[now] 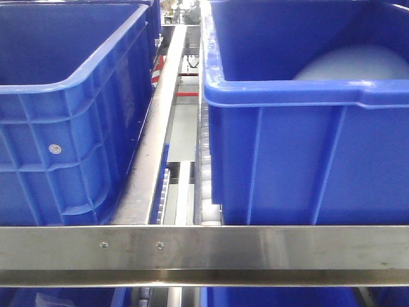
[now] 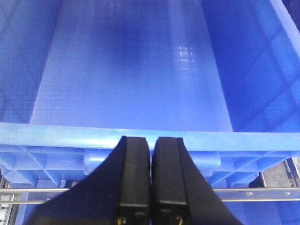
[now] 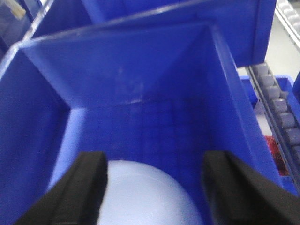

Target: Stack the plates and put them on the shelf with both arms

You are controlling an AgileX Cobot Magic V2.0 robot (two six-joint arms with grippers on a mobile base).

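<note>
Since a pale plate [image 3: 140,197] lies inside the right blue crate [image 1: 307,160] on the shelf [image 1: 204,249], picking it up looks next; right gripper [image 3: 152,187] jaws spread, left gripper [image 2: 151,173] jaws pressed together, empty.

Three views, all close on the shelf [image 1: 204,246] and its blue crates.

Front view: level with the steel front rail, facing into the rack, left crate [image 1: 70,109] and right crate [image 1: 307,128] near, roller tracks between. Left wrist view: just behind the left gripper [image 2: 151,173], fingers pressed together, looking slightly down over a crate's near rim [image 2: 140,136] into its floor; probably the left crate, not certain. Right wrist view: above and inside a crate [image 3: 140,79], angled down between the spread fingers [image 3: 89,183], blurred. It shares the pale plate [image 3: 140,197] with the front view's right crate.
</note>
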